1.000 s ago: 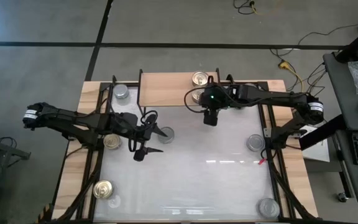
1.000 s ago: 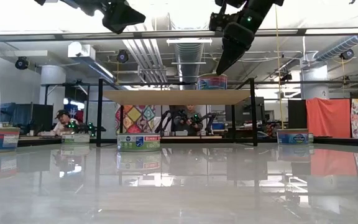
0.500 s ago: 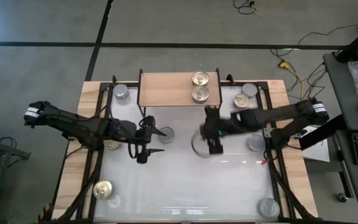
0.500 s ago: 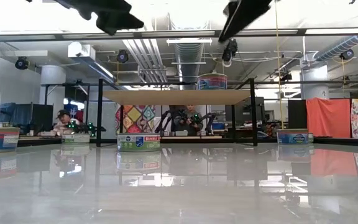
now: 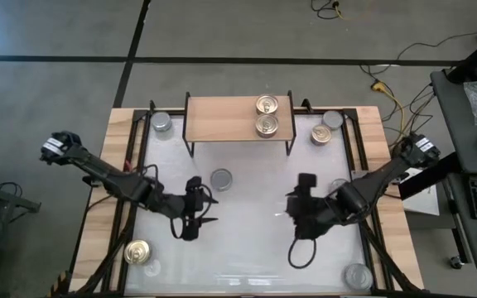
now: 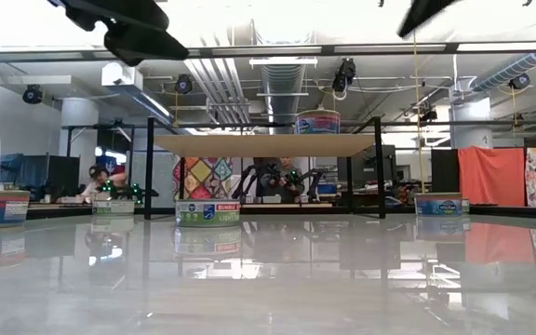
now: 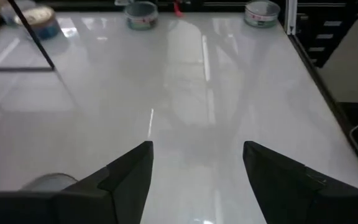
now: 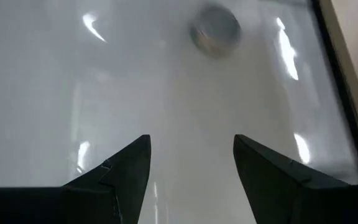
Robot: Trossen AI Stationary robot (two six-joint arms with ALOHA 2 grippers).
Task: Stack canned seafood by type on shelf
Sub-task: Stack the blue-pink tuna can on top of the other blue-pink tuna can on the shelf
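Right tool (image 5: 298,222) retreated | shelf (image 5: 222,118) far | fingers spread

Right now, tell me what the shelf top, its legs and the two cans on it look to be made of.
Shelf top: light wood by its pale matt grain, though it could be laminate. Legs: thin, black and rod-like, probably painted metal. Two cans: shiny gold lids with ring grooves suggest metal tins; the low view shows a printed label around one.

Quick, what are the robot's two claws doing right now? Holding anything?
Left gripper: open, holding nothing.
Right gripper: open, holding nothing.
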